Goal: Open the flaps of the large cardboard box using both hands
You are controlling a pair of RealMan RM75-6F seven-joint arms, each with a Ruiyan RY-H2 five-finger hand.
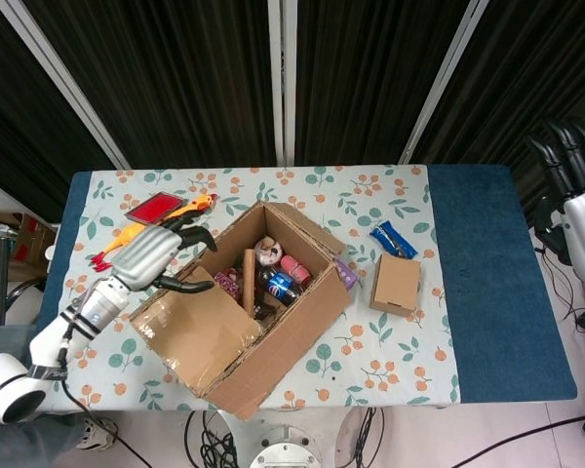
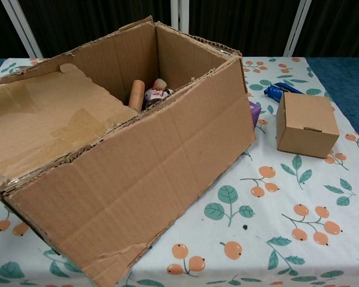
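Note:
The large cardboard box lies slantwise in the middle of the table. Its near-left flap, with old tape on it, still lies flat over that end. The far-right flap hangs folded outward and low. Bottles, a can and a wooden cylinder show inside. My left hand hovers at the box's left edge beside the flat flap, fingers spread, holding nothing. My right hand is raised off the table's right edge, fingers extended and empty. Neither hand shows in the chest view.
A small shut cardboard box and a blue packet lie right of the big box, a purple item against its wall. A rubber chicken and a red flat case lie at the back left.

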